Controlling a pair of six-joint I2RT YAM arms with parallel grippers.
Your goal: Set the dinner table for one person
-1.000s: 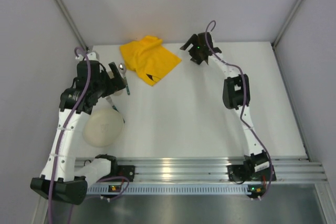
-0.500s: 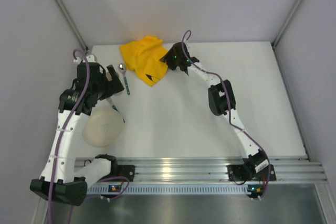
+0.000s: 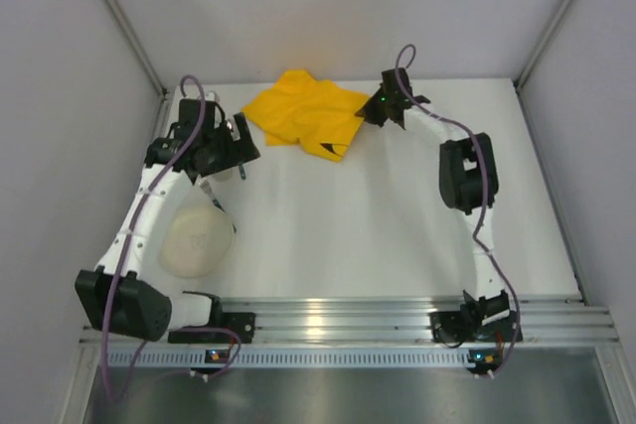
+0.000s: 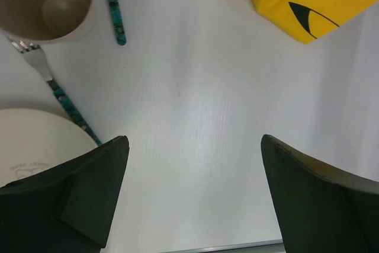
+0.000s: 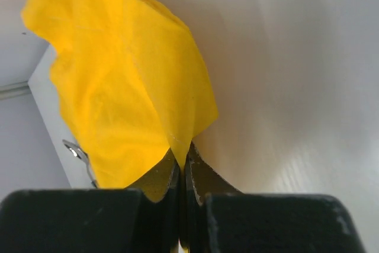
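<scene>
The white dinner table [image 3: 397,225] carries a yellow printed cloth mat [image 3: 308,114] at the back centre. My right gripper [image 3: 385,109] is shut on the mat's right corner; in the right wrist view the yellow cloth [image 5: 124,87] is pinched in the gripper [image 5: 182,158] and hangs lifted off the table. My left gripper [image 3: 224,151] hovers open at the back left with nothing between its fingers [image 4: 100,182]. Below it lie a beige cup [image 4: 47,4], a teal-handled spoon [image 4: 113,4], a fork [image 4: 35,63] and a cream plate [image 4: 35,140].
The cream plate [image 3: 196,240] sits at the near left with the fork [image 3: 217,208] beside its right rim. A ribbed aluminium rail [image 3: 328,320] runs along the near edge. Grey walls close in the table at the back and both sides.
My right gripper reached left to the mat, shut on its corner and drew it to the right, spreading it. My left arm sank a little and shifted slightly right, still open.
</scene>
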